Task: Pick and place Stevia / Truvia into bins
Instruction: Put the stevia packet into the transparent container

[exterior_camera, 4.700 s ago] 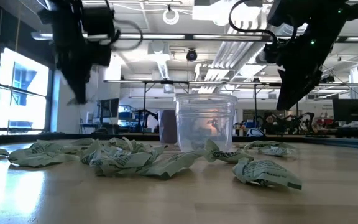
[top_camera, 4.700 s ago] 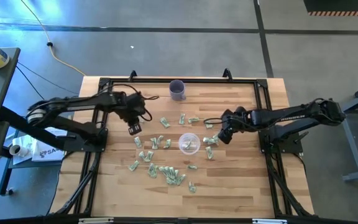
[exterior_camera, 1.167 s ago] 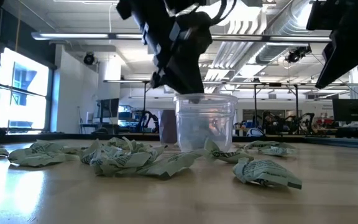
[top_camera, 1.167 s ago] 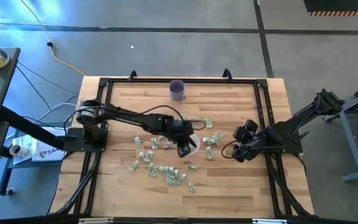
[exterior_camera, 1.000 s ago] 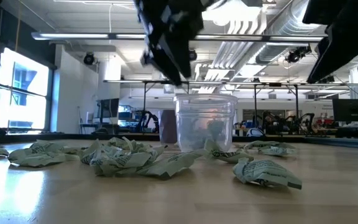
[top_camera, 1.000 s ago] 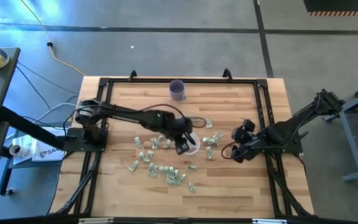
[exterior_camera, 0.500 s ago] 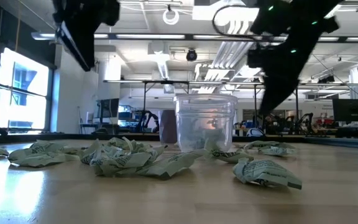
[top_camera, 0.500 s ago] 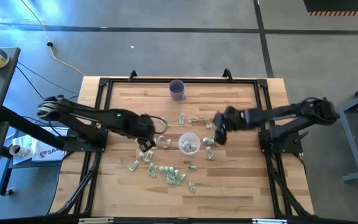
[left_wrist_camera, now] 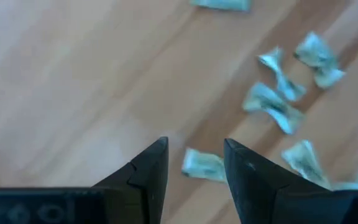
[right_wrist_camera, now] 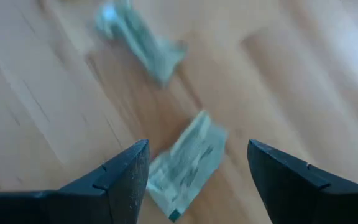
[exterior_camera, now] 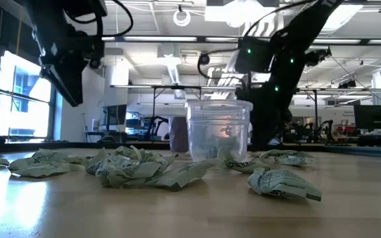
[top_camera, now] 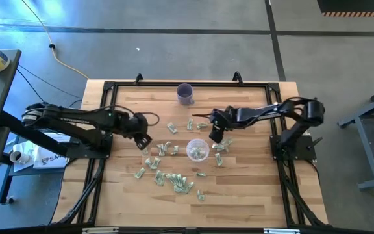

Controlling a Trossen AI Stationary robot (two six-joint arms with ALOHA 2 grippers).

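Observation:
Several pale green Stevia / Truvia sachets lie scattered flat on the wooden table around the clear cup, which stands upright with a few sachets inside. My left gripper hangs open left of the cup. In its wrist view one sachet lies on the wood beyond its fingertips. My right gripper is open just far-right of the cup. In its wrist view a sachet lies between and below the fingers, untouched.
An opaque purple cup stands near the table's far edge. A black frame runs around the tabletop. In the low view the clear cup rises behind a ridge of crumpled sachets. Bare wood lies along the near edge.
My left gripper has left the clear cup and swung toward the table's left edge, now over the sachets left of the cup. My right gripper has come in from the right edge toward the cup and sunk toward a sachet. No sachet on the table has visibly moved.

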